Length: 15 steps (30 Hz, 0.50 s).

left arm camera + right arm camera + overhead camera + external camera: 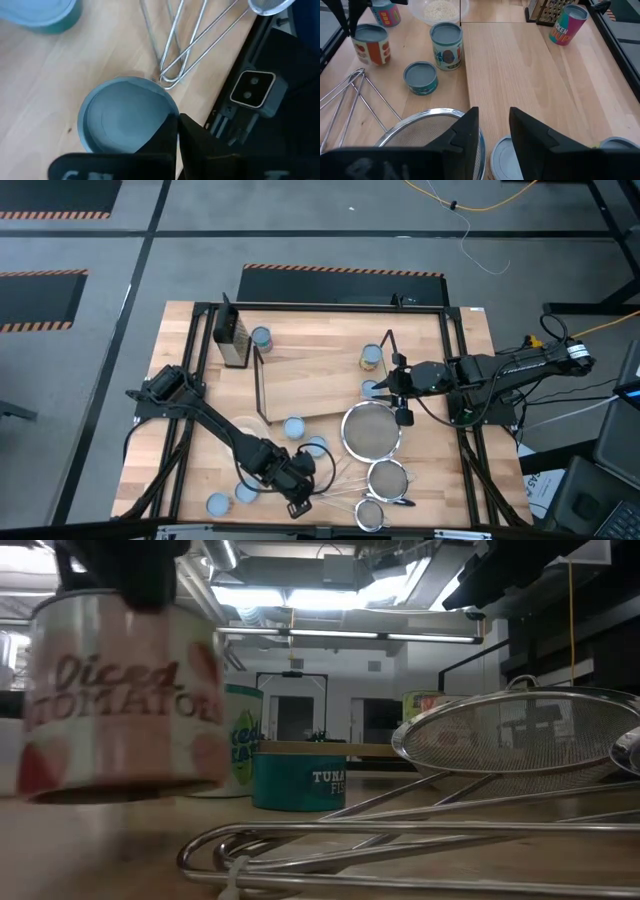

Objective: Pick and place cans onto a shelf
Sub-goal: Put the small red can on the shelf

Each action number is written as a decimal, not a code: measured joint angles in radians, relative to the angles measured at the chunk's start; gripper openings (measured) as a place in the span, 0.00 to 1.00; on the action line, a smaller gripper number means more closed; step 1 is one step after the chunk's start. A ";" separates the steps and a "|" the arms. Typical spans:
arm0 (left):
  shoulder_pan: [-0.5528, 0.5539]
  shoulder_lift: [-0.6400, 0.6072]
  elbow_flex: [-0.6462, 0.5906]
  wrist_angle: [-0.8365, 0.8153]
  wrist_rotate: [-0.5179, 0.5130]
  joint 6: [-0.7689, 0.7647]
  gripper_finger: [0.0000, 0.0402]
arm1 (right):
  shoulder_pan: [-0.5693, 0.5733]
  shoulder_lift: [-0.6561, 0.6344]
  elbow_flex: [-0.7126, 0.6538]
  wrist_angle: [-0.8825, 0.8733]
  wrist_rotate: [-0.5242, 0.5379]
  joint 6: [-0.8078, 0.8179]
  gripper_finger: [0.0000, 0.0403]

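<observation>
My left gripper (296, 485) is at the near middle of the table, shut on a red-and-white "Diced Tomatoes" can (120, 700), which also shows in the right wrist view (370, 42). In the high view the gripper hides this can. My right gripper (492, 130) is open over the right end of the light-wood shelf board (310, 385). A can (506, 159) stands on the board just below its fingers. Other cans (261, 337) stand at the board's far right (371, 357), by the grater, near the board (293, 427) (315, 447) and at the near left (217, 503). My left gripper holds the tomato can by its top rim (169, 111), at one side of the pale blue lid. The fingers (162, 142) come from above, pointing down, and stand close together. The can is upright below them; its base is off the table.
Three wire-mesh strainers (372, 430) (388, 477) (370, 515) lie at the near right, their long wire handles (175, 45) right beside the held can. A dark box grater (232, 335) stands at the far left. A clear bowl of grains (440, 9) sits left of the board.
</observation>
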 joint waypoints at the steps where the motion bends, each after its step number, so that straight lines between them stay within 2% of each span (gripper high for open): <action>1: 0.000 0.000 0.007 0.000 0.002 0.013 0.00 | 0.000 0.000 0.000 0.000 0.000 0.000 0.28; 8: 0.025 0.000 0.107 0.000 0.004 0.129 0.00 | 0.000 0.000 0.000 0.000 0.000 0.000 0.28; 15: 0.113 -0.001 0.243 -0.045 0.005 0.314 0.00 | 0.000 0.000 0.000 0.000 0.000 -0.004 0.28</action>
